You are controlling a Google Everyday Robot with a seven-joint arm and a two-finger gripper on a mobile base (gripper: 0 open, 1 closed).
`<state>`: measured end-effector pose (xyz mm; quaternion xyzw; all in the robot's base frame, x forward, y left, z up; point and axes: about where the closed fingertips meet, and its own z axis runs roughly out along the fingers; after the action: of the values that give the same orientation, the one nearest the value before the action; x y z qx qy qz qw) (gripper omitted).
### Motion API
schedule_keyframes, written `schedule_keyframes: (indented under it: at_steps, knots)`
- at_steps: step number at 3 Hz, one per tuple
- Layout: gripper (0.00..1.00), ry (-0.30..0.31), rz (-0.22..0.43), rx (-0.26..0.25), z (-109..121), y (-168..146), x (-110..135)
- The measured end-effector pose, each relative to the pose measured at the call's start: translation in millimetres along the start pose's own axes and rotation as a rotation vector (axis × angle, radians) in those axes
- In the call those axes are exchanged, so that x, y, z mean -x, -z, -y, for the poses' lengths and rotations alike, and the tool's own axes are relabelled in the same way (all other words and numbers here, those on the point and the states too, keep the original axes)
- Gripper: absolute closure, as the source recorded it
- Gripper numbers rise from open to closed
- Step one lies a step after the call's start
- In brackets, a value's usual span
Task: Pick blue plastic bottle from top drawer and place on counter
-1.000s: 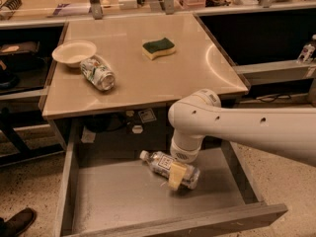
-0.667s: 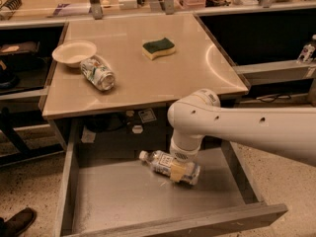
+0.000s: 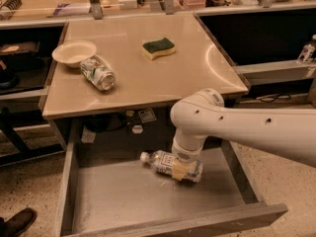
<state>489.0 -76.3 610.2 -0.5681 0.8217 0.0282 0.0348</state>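
Observation:
The blue plastic bottle [image 3: 159,161] lies on its side on the floor of the open top drawer [image 3: 118,196], white cap pointing left. My gripper [image 3: 180,170] reaches straight down from the white arm [image 3: 237,127] and sits over the bottle's right half, hiding part of the label. The bottle rests on the drawer bottom. The beige counter [image 3: 148,83] is above and behind the drawer.
On the counter are a white bowl [image 3: 74,52], a green-and-white can [image 3: 98,73] lying beside it, and a green-and-yellow sponge [image 3: 158,47]. Dark side shelves flank the table; a small bottle [image 3: 307,51] stands on the right one. A shoe [image 3: 17,222] shows at bottom left.
My gripper has closed most of the way over the bottle's right half. The bottle lies in about the same place.

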Motion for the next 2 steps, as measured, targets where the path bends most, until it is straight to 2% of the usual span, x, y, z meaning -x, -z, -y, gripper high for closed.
schedule_keyframes:
  at_steps: [1, 2]
  knots:
    - [1.00, -0.014, 0.005, -0.041, -8.4, 34.1, -10.9]
    - [1.00, -0.036, 0.013, -0.095, -9.4, 80.7, -22.7]
